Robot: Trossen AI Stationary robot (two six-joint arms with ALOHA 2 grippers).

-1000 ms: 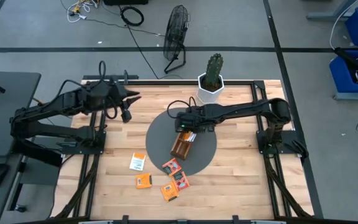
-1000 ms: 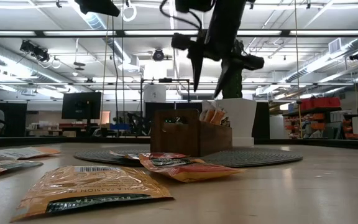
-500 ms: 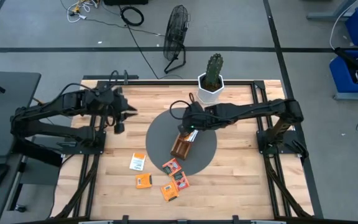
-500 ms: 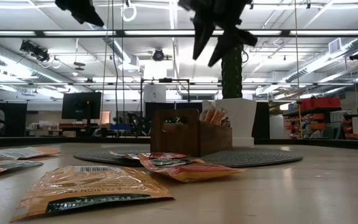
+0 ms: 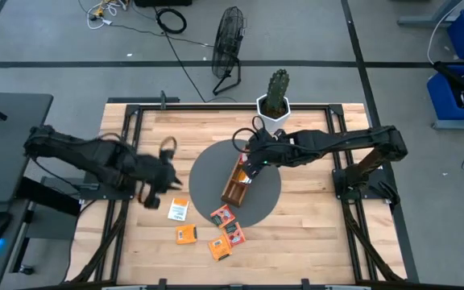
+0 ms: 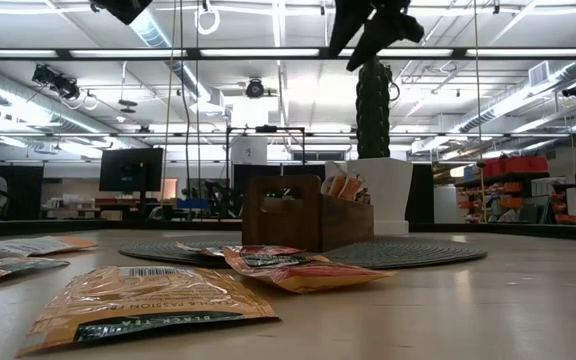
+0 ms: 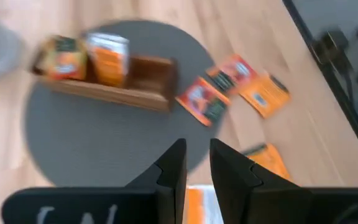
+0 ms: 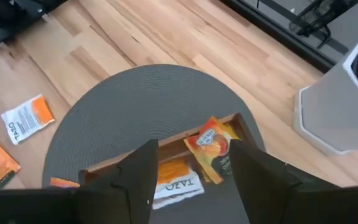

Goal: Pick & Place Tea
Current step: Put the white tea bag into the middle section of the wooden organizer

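Note:
Several tea sachets lie flat on the wooden table: a white-and-orange one [image 5: 177,210], an orange one [image 5: 186,234] and three more [image 5: 225,232] by the mat's near edge. Other sachets [image 8: 213,146] stand in the brown wooden tray [image 5: 234,187] on the round grey mat [image 5: 208,173]. My left gripper [image 5: 174,180] hovers above the white-and-orange sachet [image 7: 199,200], with a narrow, empty gap between its fingers [image 7: 196,163]. My right gripper [image 8: 194,168] hangs half open high over the tray's far end [image 5: 252,157].
A cactus in a white pot [image 5: 274,106] stands at the far edge, close behind the tray. Black frame rails [image 5: 127,209] run along the table's left and right sides. Bare wood lies to the right of the mat [image 5: 312,217].
My left gripper has swung from the far left of the table toward the near edge and the mat, sinking and tipping down over the white-and-orange sachet. My right gripper has risen from just above the tray and rolled about its axis, staying half open. The sachets have not moved.

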